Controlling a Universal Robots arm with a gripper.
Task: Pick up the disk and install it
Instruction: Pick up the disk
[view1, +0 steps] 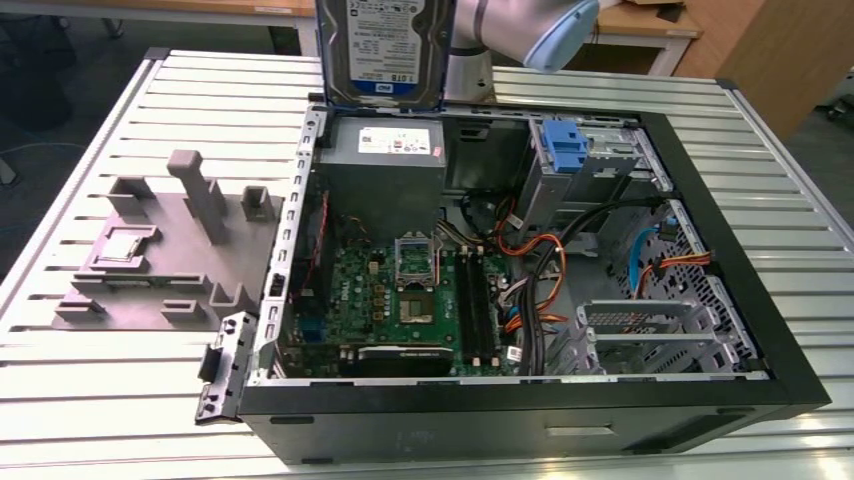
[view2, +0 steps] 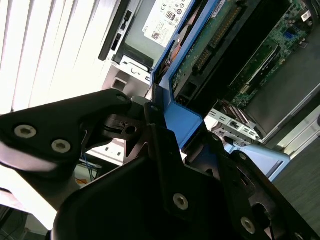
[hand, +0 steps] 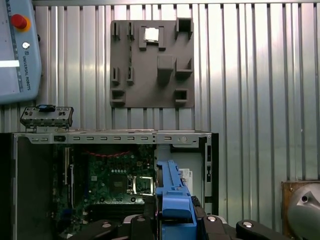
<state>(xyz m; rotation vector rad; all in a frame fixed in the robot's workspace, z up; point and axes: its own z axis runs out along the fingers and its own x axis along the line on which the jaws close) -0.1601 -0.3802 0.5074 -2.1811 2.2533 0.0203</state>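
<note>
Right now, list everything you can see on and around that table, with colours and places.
the disk: one, silver-grey with blue rails, held upright over the case's far edge.
computer case: one, black, open, on the table.
power supply: one, grey, inside the case near the disk.
motherboard: one, green, on the case floor.
blue bracket: one, on the drive cage.
fixture plate: one, grey, on the exterior view's left of the case.
table: one, slatted metal.
arm: one, pale grey, behind the case.
claw: one, black, shut on the disk.
</note>
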